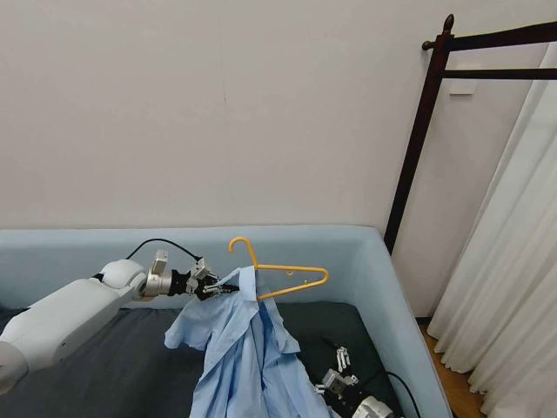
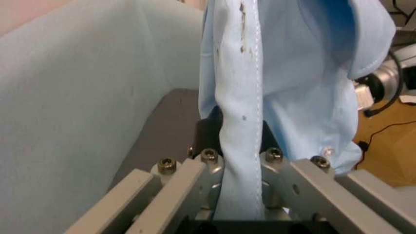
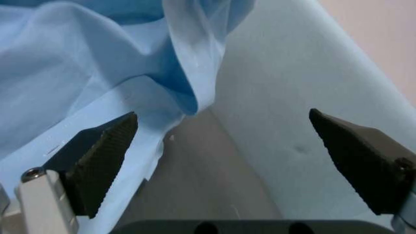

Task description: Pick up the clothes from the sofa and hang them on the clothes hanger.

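Head view: the left gripper (image 1: pixel 222 288) was seen at 9 o'clock of an orange hanger (image 1: pixel 291 270), from which a light-blue shirt (image 1: pixel 244 357) was draped above the sofa (image 1: pixel 383 287). By the left wrist view alone, its fingers (image 2: pixel 172 187) were shown clamped on the shirt's stitched, speckled edge. By the right wrist view, the right gripper (image 3: pixel 222 116) was shown spread wide beside the cloth. A dark wooden rack (image 1: pixel 418 148) and white curtain (image 1: pixel 513 261) were placed at 2 o'clock.

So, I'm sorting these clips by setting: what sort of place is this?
Probably a home living room: a light blue upholstered sofa, a dark wooden clothes rack and long white curtains.
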### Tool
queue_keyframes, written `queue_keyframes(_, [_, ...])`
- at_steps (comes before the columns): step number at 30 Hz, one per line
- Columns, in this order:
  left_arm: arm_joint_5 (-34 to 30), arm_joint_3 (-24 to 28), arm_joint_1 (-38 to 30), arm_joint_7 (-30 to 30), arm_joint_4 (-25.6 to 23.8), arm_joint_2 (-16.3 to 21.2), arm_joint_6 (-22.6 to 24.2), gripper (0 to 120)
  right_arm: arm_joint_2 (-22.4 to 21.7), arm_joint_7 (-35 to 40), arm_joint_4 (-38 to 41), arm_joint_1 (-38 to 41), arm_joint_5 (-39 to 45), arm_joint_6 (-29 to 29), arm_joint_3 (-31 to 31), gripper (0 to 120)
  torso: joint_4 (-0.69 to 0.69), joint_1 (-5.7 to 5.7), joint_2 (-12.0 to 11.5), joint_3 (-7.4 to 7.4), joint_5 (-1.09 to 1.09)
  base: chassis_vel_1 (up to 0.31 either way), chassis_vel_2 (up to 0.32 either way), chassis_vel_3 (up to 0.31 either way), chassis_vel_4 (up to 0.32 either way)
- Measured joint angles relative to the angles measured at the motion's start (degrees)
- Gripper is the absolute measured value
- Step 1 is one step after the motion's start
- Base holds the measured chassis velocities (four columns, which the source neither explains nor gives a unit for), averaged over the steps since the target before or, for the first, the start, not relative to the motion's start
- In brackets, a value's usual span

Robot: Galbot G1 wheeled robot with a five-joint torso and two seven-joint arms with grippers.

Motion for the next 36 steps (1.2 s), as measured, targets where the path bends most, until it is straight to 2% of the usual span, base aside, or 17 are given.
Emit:
queue_keyframes(11, [-0.44, 0.24, -0.17, 0.15, 0.09, -0.12, -0.04, 1, 6.35, 3.35, -6.48, 2.97, -1.64, 0.40, -0.48, 100, -0.02, 0.00, 0.00, 0.00, -0.01, 0.000, 0.000, 0.000, 0.000])
queue_keyframes(18, [-0.79, 0.42, -0.19, 0.03, 0.13, -0.14, -0.04, 1, 7.29, 3.35, -7.38, 3.46, 2.28, -0.12, -0.36, 97, -0.02, 0.00, 0.00, 0.00, -0.01, 0.000, 0.000, 0.000, 0.000])
queue_keyframes(21, [-0.89, 0.55, -0.19, 0.03, 0.21, -0.38, -0.04, 1, 7.98, 3.26, -8.29, 3.79, 2.69, -0.17, 0.08, 85, -0.02, 0.00, 0.00, 0.00, -0.01, 0.000, 0.000, 0.000, 0.000])
queue_keyframes(23, [-1.09, 0.56, -0.19, 0.03, 0.17, -0.46, -0.04, 1, 8.36, 3.18, -8.75, 3.99, 2.78, -0.17, 0.34, 82, -0.02, 0.00, 0.00, 0.00, 0.00, 0.000, 0.000, 0.000, 0.000])
queue_keyframes(26, [-1.68, 0.63, 0.11, -0.02, -0.27, -0.62, 0.05, 1, 9.40, 2.85, -10.18, 4.75, 3.10, -0.12, 0.62, 67, -0.02, 0.00, 0.00, 0.00, 0.00, 0.000, 0.000, 0.000, 0.000])
queue_keyframes(28, [-1.75, 0.64, 0.22, -0.05, -0.30, -0.66, 0.07, 1, 9.71, 2.75, -10.59, 5.05, 3.02, -0.10, 0.61, 64, -0.02, 0.01, 0.00, 0.00, -0.01, 0.000, 0.000, 0.000, 0.000])
queue_keyframes(32, [-1.93, 0.68, 0.23, -0.05, -0.02, -0.74, 0.12, 1, 11.05, 2.76, -12.35, 6.48, 1.66, -0.12, 0.28, 45, -0.01, 0.00, 0.00, 0.01, 0.00, 0.000, 0.000, 0.000, 0.000])
queue_keyframes(33, [-1.93, 0.68, 0.23, -0.05, -0.02, -0.74, 0.12, 1, 11.05, 2.76, -12.35, 6.48, 1.66, -0.12, 0.28, 45, -0.01, 0.00, 0.00, 0.01, 0.00, 0.000, 0.000, 0.000, 0.000])
queue_keyframes(36, [-2.05, 0.68, 0.09, -0.04, 0.11, -0.69, 0.12, 1, 11.30, 2.79, -13.40, 7.36, 1.20, -0.25, 0.12, 31, -0.01, 0.00, 0.00, 0.00, 0.00, 0.000, 0.000, 0.000, 0.000])
